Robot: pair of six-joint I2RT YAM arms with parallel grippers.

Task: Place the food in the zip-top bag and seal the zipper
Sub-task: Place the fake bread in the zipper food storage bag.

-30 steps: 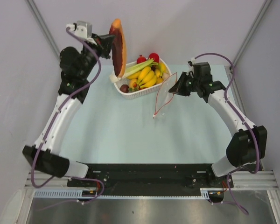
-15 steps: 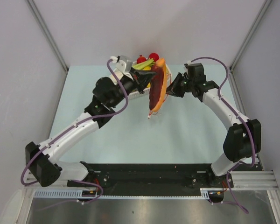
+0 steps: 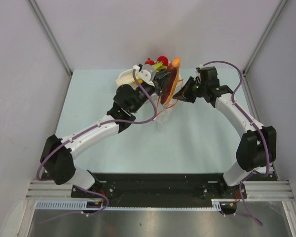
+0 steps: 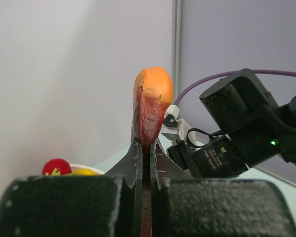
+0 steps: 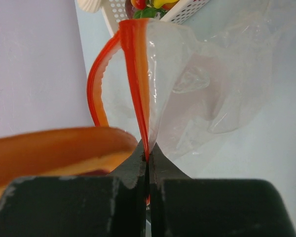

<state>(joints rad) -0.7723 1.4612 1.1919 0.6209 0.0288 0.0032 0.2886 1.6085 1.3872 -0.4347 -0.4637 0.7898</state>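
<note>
My left gripper [image 3: 164, 80] is shut on a long toy vegetable [image 3: 171, 79], orange on one side and dark red-brown on the other. It holds it above the clear zip-top bag [image 3: 164, 114]. In the left wrist view the vegetable [image 4: 151, 103] sticks up from between the fingers. My right gripper [image 3: 183, 94] is shut on the bag's orange-red zipper strip [image 5: 138, 74] and holds the bag [image 5: 212, 84] up by its mouth. The mouth gapes open, and the vegetable [image 5: 54, 153] lies beside it at the left of the right wrist view.
The white slatted basket [image 3: 128, 76] stands at the back, mostly hidden behind my left arm, with red pieces [image 3: 162, 59] showing above it. Its rim and yellow and green produce show in the right wrist view [image 5: 187, 12]. Grey walls close in at the back and both sides.
My left arm has swung from the far left across to the bag, carrying the vegetable over the bag's mouth. The right gripper has shifted slightly left with the bag.
</note>
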